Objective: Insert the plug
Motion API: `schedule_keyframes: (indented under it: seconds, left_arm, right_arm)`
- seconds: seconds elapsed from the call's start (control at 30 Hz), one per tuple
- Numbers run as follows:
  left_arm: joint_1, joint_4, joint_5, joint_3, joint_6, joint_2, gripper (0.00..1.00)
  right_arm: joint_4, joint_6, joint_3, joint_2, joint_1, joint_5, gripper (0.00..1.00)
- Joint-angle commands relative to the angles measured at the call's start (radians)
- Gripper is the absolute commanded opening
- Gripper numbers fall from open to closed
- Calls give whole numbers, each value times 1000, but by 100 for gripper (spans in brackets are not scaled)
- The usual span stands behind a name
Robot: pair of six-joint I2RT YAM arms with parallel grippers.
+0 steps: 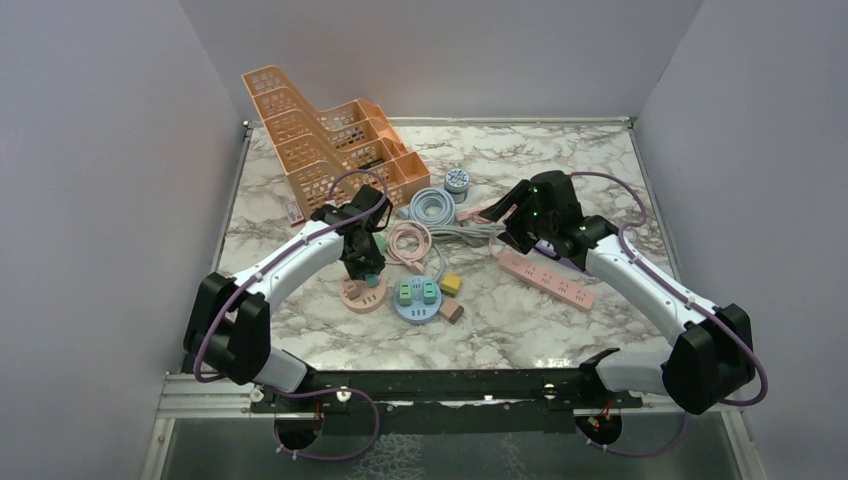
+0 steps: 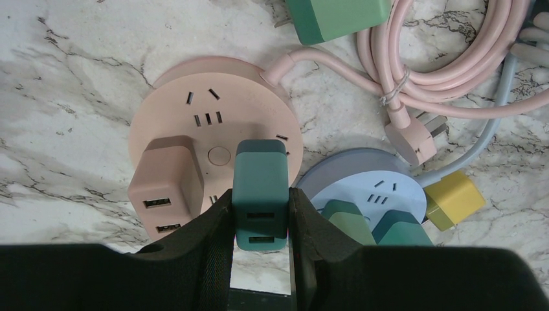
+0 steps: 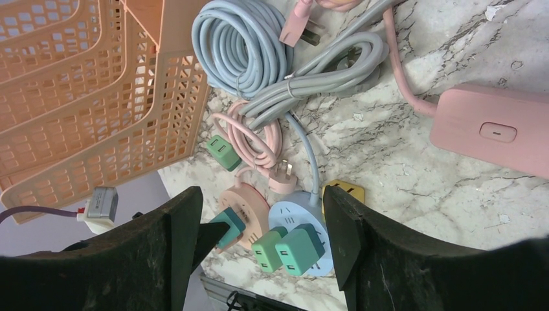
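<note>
- Teal is the colour of the plug [image 2: 260, 188], a blocky charger body; the left gripper [image 2: 260, 214] is clenching it from both sides between its black fingers [image 2: 213, 227].
- That plug is standing over the right part of the pink round socket [image 2: 194, 123], its lower end against the socket face; its prongs are hidden, so whether they are seated cannot be told.
- A dusty-pink adapter [image 2: 165, 188] is sitting on the same socket, just left of the teal plug.
- The pink round socket is lying on the marble table [image 1: 520, 330], left of centre and toward the near side.
- Just to its right a pale blue round socket [image 2: 375, 188] is lying, carrying two green plugs [image 3: 288, 249] side by side.
- A yellow cube plug [image 2: 453, 199] is resting beside the blue socket on its right.
- A coiled pink cable [image 2: 414, 65] is lying beyond the two round sockets, with a loose green plug [image 2: 336, 16] beside it.
- The right gripper [image 3: 262, 214] is hanging released, fingers spread wide with nothing between them, above the middle of the table's right half.
- A pink power strip [image 1: 548, 280] is lying to the right, near that arm.
- A coiled blue-grey cable [image 3: 239, 39] is sitting farther back, next to the orange baskets [image 1: 320, 140] at the far left.
</note>
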Motion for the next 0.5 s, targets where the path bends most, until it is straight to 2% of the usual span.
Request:
schedule_keyframes:
  seconds: [0.0, 0.47]
  left_arm:
    - [4, -26, -13, 11, 11, 41, 0]
    - [5, -24, -72, 11, -17, 136, 0]
  right_arm:
    - [31, -12, -12, -1, -5, 36, 68]
    - [19, -11, -16, -19, -6, 54, 68]
